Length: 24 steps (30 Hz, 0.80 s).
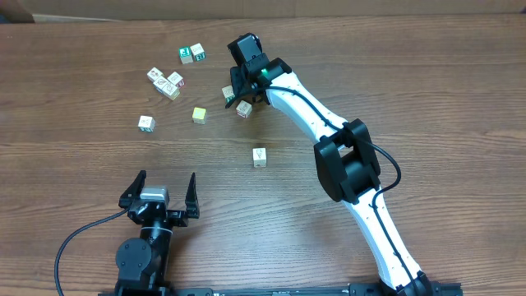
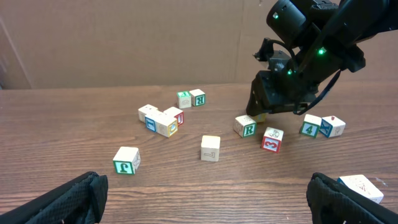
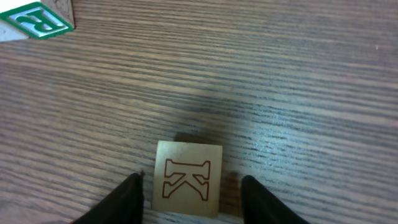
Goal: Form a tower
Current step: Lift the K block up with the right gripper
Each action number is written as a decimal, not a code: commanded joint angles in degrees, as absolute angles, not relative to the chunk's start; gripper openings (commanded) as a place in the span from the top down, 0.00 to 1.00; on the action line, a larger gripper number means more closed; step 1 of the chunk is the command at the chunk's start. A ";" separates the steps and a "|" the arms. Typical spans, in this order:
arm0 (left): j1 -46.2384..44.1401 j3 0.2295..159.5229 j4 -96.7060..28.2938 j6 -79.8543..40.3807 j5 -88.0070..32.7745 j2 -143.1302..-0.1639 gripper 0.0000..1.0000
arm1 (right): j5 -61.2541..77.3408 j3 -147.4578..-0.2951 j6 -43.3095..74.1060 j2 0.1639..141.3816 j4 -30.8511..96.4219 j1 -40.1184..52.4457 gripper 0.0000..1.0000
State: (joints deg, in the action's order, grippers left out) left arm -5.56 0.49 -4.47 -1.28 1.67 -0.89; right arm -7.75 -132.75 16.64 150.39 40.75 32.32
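Tower not yet stacked; K cube (image 3: 187, 185) lies between right hand's (image 3: 191, 179) parted fingers, gaps either side, bare table (image 3: 286, 93) ahead

You are looking at a dark brown wooden table (image 1: 444, 66) with a strong grain, closed off along its far edge by a plain tan cardboard panel (image 2: 124, 43), under soft light that leaves a pale sheen on the wood.

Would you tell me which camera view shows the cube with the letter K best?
The right wrist view: the K cube sits close up, its letter legible, between the open fingers of the right gripper. The overhead and left wrist views show only that gripper above it; the cube itself cannot be made out.
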 commanded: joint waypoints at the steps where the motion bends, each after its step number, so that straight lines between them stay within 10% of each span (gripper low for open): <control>1: -5.17 0.30 -4.34 -0.38 1.02 -0.25 0.01 | -8.10 -133.95 16.86 147.65 40.73 32.27 0.64; 24: -5.17 0.30 -4.34 -0.38 0.99 -0.25 0.00 | -7.64 -133.95 16.27 129.08 54.00 31.46 0.76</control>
State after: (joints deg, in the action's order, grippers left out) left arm -5.56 0.49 -4.47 -1.28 1.67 -0.89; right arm -7.75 -132.81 16.45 133.82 52.21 31.94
